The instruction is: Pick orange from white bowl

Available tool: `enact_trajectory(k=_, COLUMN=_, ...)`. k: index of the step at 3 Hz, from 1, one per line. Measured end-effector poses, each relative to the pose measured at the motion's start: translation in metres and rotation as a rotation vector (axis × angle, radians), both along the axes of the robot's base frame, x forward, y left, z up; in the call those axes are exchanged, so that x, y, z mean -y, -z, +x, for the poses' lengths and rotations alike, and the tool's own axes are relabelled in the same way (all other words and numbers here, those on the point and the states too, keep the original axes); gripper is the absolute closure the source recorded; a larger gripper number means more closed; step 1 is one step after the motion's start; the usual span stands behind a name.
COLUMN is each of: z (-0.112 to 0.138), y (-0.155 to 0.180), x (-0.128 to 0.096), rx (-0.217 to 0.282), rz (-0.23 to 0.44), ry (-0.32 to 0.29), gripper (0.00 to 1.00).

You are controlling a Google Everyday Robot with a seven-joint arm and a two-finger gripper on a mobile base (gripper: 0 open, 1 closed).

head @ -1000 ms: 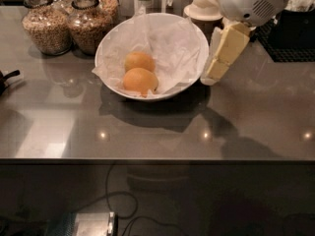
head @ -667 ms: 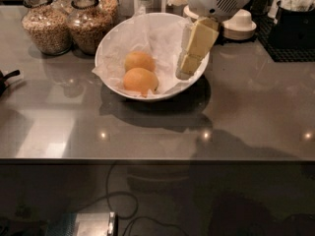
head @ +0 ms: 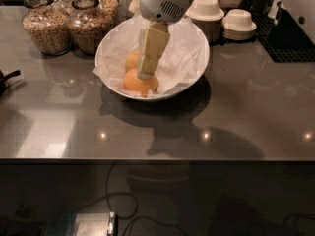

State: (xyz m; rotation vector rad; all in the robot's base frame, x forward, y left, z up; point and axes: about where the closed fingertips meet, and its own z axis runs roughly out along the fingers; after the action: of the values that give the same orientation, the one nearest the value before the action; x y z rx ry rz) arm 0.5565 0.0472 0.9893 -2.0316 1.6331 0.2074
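Where the orange point(head: 134, 85) sits in the white bowl point(head: 203, 58), the claw point(head: 145, 73) is over it, its spread unclear.

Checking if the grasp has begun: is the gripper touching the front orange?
Cannot tell. In the camera view the gripper overlaps the top of the front orange in the white bowl; neither contact nor gap shows.

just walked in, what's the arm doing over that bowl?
The robot's single arm reaches over the white bowl on the grey counter. The gripper overlaps, in the view, the top of the orange nearest the camera, with a second orange just behind it. The orange lies in the bowl's paper lining, not lifted, and it is not gripped. Two grain jars stand behind on the left.
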Motion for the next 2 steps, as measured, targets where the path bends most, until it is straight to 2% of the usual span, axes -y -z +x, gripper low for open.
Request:
enact_trajectory(k=1, z=0.000, y=0.000, x=0.000, rx=0.000, rz=0.000, ry=0.001, gripper=0.00)
enact_trajectory(k=2, z=0.014, y=0.011, x=0.001, rx=-0.003, rz=0.020, ry=0.108, gripper=0.00)
